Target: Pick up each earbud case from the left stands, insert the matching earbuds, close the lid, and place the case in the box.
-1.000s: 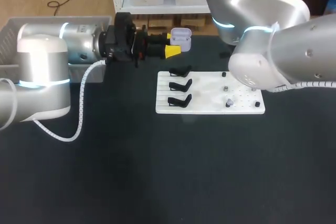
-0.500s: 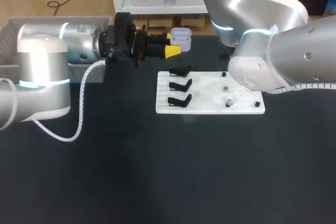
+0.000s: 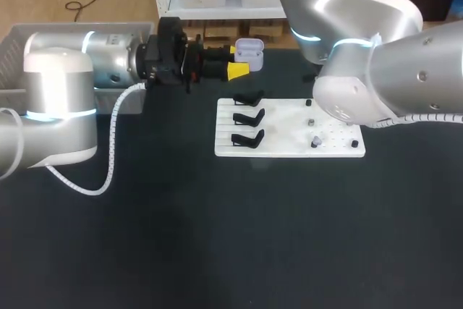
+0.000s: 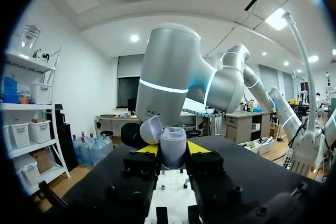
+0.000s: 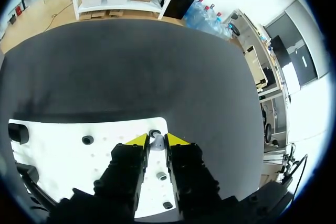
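1. Left claw (image 4: 173, 153), yellow-tipped: clenched on the two flanks of a pale lilac plastic earbud case (image 4: 172, 145), lid hinged open. Held aloft above the table, just beyond the far edge of the flat white pegboard tray (image 3: 289, 148).
2. Right claw (image 5: 156, 141), yellow-tipped: lowered onto the right half of the tray, fingers drawn close on a small pale grey earbud (image 5: 155, 139) seated at a hole. Seemingly grasping it from both sides. Hidden behind its own arm in the head view.
3. Three black angled stands (image 3: 248, 116) on the tray's left half: all empty.
4. Grey lattice-walled box (image 3: 13, 41): at the far left, behind the left arm.
5. Step in hand, by judgement: fetching an earbud for the open case.
6. Next move, by judgement: calls for a straight lift off the tray, a carry across to the case, and fine alignment over its well before release. Lid closing and boxing not yet done.
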Robot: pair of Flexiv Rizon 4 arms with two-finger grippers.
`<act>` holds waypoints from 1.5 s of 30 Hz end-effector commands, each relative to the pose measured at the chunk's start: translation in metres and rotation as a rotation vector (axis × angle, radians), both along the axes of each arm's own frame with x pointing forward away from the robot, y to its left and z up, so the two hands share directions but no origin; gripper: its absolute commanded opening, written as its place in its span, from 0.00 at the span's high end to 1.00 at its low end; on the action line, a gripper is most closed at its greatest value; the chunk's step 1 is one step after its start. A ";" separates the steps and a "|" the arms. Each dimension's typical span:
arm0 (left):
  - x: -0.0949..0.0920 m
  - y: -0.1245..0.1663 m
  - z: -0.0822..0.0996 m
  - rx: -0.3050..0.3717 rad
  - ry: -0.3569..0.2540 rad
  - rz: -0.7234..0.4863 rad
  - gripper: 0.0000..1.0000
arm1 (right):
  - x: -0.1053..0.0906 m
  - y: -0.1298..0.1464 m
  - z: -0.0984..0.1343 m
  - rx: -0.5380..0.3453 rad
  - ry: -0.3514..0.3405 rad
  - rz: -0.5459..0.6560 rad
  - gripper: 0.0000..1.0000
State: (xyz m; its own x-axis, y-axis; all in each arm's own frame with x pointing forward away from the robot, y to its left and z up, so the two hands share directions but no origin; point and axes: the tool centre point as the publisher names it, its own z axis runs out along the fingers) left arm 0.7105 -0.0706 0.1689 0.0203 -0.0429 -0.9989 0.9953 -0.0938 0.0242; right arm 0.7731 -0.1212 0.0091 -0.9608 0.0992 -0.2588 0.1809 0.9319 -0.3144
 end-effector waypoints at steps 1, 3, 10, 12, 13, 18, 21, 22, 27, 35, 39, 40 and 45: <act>-0.001 0.000 0.000 -0.001 -0.001 0.005 1.00 | 0.000 -0.002 0.002 0.007 0.001 -0.002 1.00; -0.001 0.000 0.000 -0.001 -0.001 0.005 1.00 | -0.002 -0.004 0.008 0.018 -0.002 -0.003 1.00; -0.001 0.000 0.000 -0.001 -0.001 0.005 1.00 | -0.014 -0.012 0.051 0.089 -0.015 -0.014 1.00; -0.001 0.000 0.000 -0.001 -0.001 0.005 1.00 | -0.020 -0.013 0.064 0.105 -0.016 -0.017 1.00; -0.001 0.000 0.000 -0.001 -0.001 0.005 1.00 | -0.023 -0.014 0.071 0.120 -0.015 -0.018 1.00; -0.001 0.000 0.000 -0.001 -0.001 0.005 1.00 | -0.042 -0.011 0.102 0.171 -0.012 -0.006 1.00; -0.001 0.000 0.000 -0.001 -0.001 0.005 1.00 | -0.054 -0.005 0.119 0.198 -0.009 0.014 1.00; -0.001 0.000 0.000 -0.001 -0.001 0.005 1.00 | -0.058 -0.003 0.125 0.201 -0.009 0.020 1.00; -0.001 0.000 0.000 -0.001 -0.001 0.005 1.00 | -0.066 -0.001 0.133 0.200 -0.001 0.040 1.00; -0.001 0.000 0.000 -0.001 -0.001 0.005 1.00 | -0.066 -0.001 0.133 0.200 -0.001 0.040 1.00; -0.001 0.000 0.000 -0.001 -0.001 0.005 1.00 | -0.066 -0.001 0.133 0.200 -0.001 0.040 1.00; -0.001 0.000 0.000 -0.001 -0.001 0.005 1.00 | -0.066 -0.001 0.133 0.200 -0.001 0.040 1.00; -0.001 0.000 0.000 -0.001 -0.001 0.005 1.00 | -0.066 -0.001 0.133 0.200 -0.001 0.040 1.00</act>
